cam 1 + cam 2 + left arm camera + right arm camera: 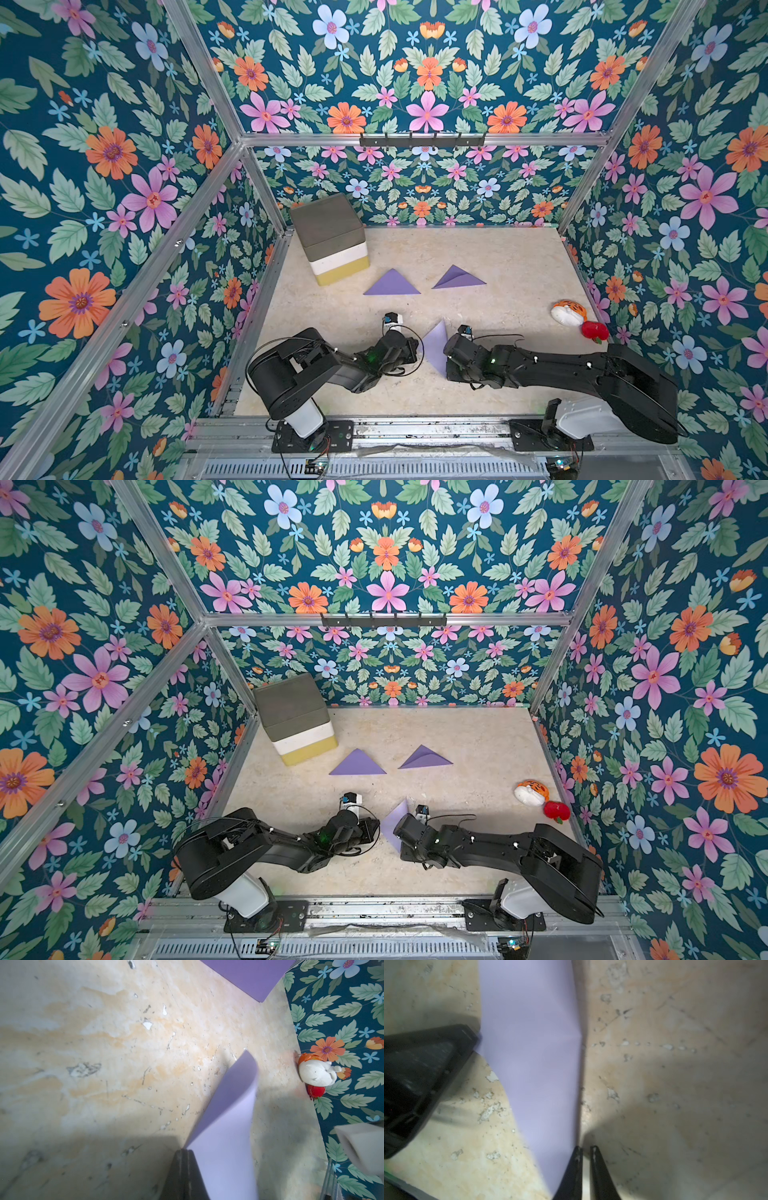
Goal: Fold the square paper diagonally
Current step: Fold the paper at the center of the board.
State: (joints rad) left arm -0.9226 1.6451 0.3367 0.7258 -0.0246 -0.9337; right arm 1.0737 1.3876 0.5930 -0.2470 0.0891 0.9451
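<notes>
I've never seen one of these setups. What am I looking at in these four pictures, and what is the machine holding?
This is a robot: a left arm and a right arm fixed at the near edge of the table, each ending in a two-fingered gripper. Two pictures look down from overhead, nearly alike; two come from cameras on the wrists. On the table lie two folded triangles, stacked blocks, and two toys by the wall. Between the arms a lilac paper curls up. The left gripper is shut on it. The right gripper is almost closed at its edge; whether it grips is unclear.
</notes>
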